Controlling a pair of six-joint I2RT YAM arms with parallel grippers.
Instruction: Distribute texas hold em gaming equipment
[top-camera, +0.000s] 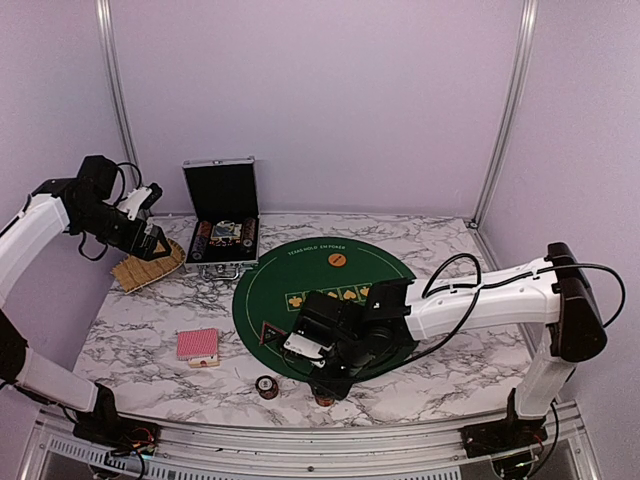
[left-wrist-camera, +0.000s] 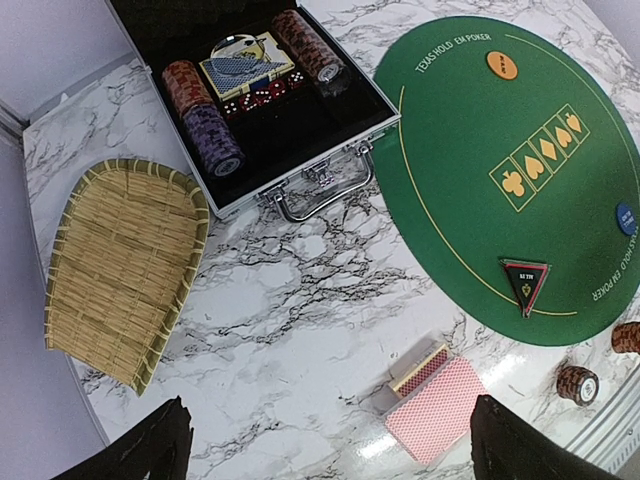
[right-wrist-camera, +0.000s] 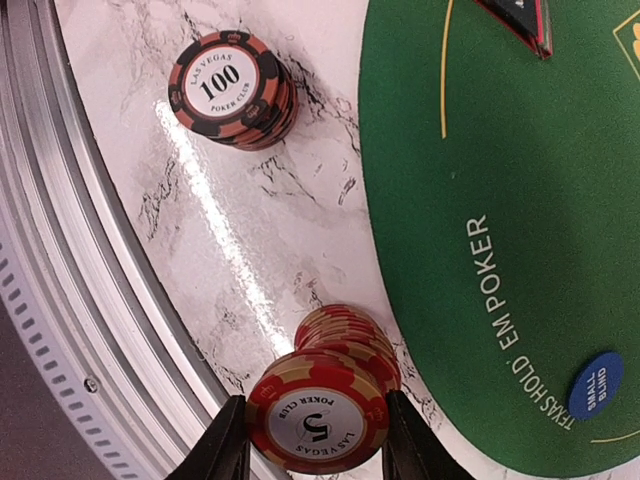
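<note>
The marble table (top-camera: 150, 330) is carrying everything, with the round green felt mat (top-camera: 300, 270) lying across its middle and the right arm reaching over the mat's near half in the overhead view. The silver case (top-camera: 222, 190) is standing open behind the mat. The left wrist and overhead views are looking into it, showing chip rows (left-wrist-camera: 205, 125) lying along its sides. Left of the case the woven tray (top-camera: 150, 268) is resting on the table. The left pincer (top-camera: 152, 240) is hanging above it with its jaws spread wide and holding nothing. The red-backed cards (top-camera: 198, 345) are lying on the marble near the front, left of the mat. The dark chip stack (top-camera: 267, 386) is sitting beside the mat's near edge. The right arm is largely hiding the red chip stack (right-wrist-camera: 325, 400) from overhead. The right wrist view is showing part of it on the marble just off the mat, while the right pincer (right-wrist-camera: 315, 450) is holding its upper chips above the rest, fingers seemingly pressing both sides. The triangular black button (left-wrist-camera: 525, 283), orange button (top-camera: 338, 260) and blue button (right-wrist-camera: 595, 385) are lying on the felt.
</note>
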